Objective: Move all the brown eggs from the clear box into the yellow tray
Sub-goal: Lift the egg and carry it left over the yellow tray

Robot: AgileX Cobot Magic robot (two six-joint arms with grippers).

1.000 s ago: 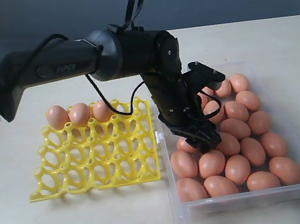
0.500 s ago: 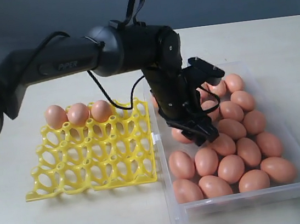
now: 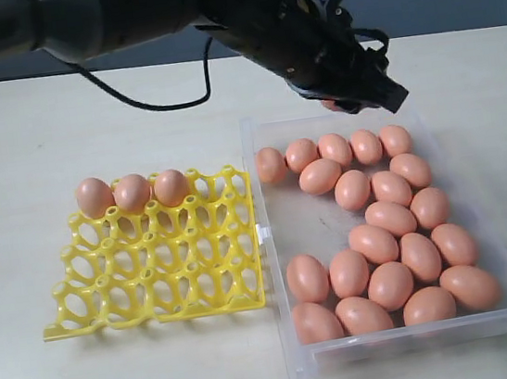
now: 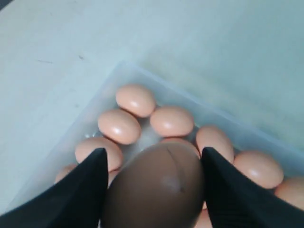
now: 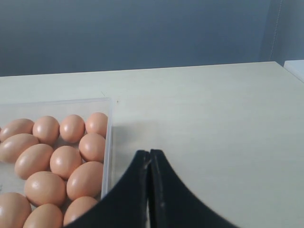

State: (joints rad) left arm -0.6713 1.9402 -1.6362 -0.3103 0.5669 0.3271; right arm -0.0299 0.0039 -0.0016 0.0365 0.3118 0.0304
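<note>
My left gripper point(image 3: 357, 92) hangs above the far edge of the clear box point(image 3: 397, 342), shut on one brown egg point(image 4: 156, 190) that fills the space between its black fingers point(image 4: 76, 194). Many brown eggs point(image 3: 373, 241) lie in the box, mostly along its far and right sides. The yellow tray point(image 3: 164, 287) sits left of the box, with three eggs point(image 3: 132, 192) in its far row. My right gripper point(image 5: 150, 153) is shut and empty over bare table beside the box wall point(image 5: 108, 142); it does not show in the exterior view.
The left arm point(image 3: 118, 11) stretches across the top of the exterior view, with a cable point(image 3: 158, 99) hanging under it. Light tabletop point(image 3: 39, 124) surrounds the tray and the box. A dark wall stands behind the table.
The left gripper closed on an egg low in the box, then rose with it and moved toward the box's far edge. The arm now sits much higher in the view.
</note>
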